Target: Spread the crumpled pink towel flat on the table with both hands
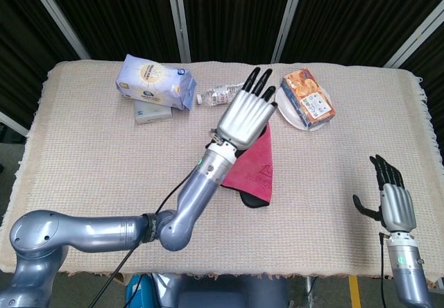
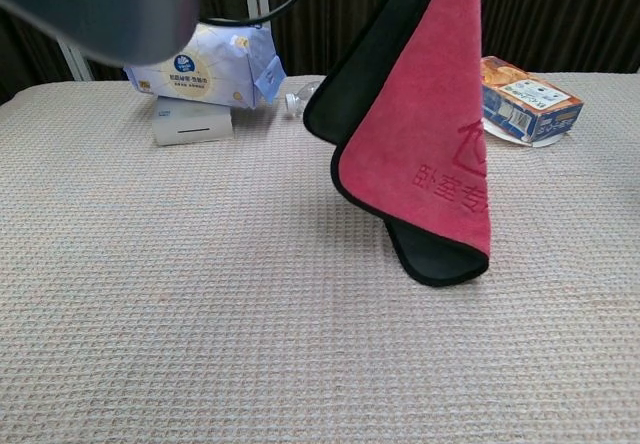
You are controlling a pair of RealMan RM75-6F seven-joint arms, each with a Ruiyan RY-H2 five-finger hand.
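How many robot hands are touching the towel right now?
1. The left hand holds the pink towel with black trim lifted above mid-table; the right hand hovers open at the near right edge, apart from it.

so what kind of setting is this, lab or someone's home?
Probably a lab or test cell staged like a home. A table under a woven beige cloth, black curtains with metal posts behind, and household props: tissue pack, bottle, towel held by the left hand.
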